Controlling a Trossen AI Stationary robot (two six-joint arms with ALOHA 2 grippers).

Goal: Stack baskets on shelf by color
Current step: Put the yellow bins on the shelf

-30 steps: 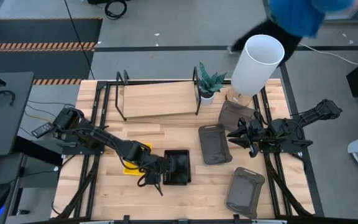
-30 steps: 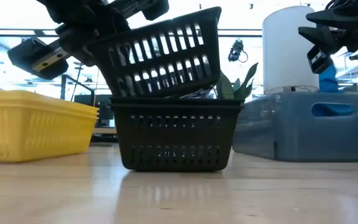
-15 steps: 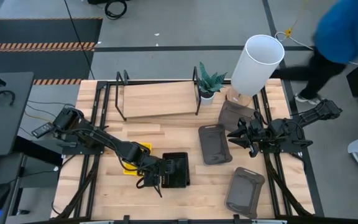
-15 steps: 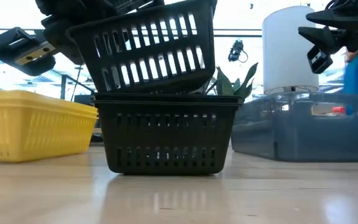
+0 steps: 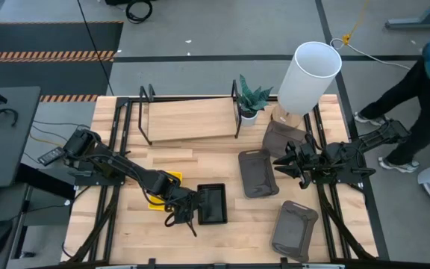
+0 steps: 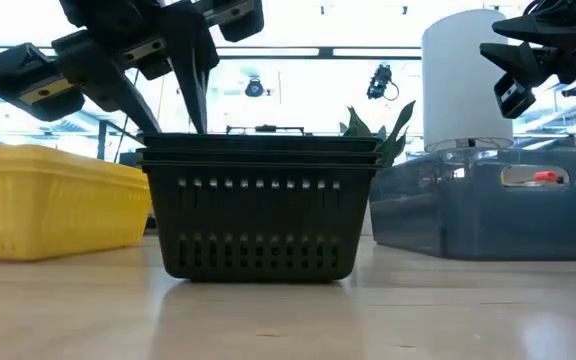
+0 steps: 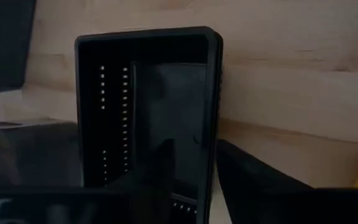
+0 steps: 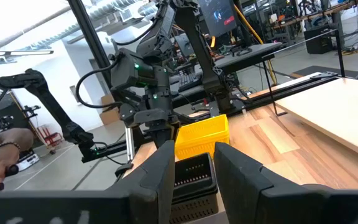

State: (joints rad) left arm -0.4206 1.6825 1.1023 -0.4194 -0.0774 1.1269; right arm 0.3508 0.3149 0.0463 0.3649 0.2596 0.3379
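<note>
- Black slotted plastic fills the middle of the low view: the black baskets (image 6: 263,208) now sit nested level and square on the tabletop (image 5: 125,232), where half a second ago the upper one was tilted above the lower.
- In the high view this black stack (image 5: 210,205) lies in the lower centre of the frame, just right of the yellow baskets (image 5: 164,191).
- The left gripper (image 6: 183,75) hangs directly over the stack's left rim, its fingers spread and holding nothing; it looks to have let the basket go.
- Judged from this, the black baskets are gathered into one pile, yet none is on the shelf (image 5: 189,119), which stands bare in the upper centre of the high view.
- Three dark grey baskets (image 5: 257,172) lie apart in the right half of that view, unstacked.
- The right gripper (image 5: 284,164) waits over them at centre right, with its fingers parted and empty.
- The only readable writing is "TROSSEN", in white letters along an arm at the left edge of the right wrist view.
- A person in blue stands at the right edge of the high view.
</note>
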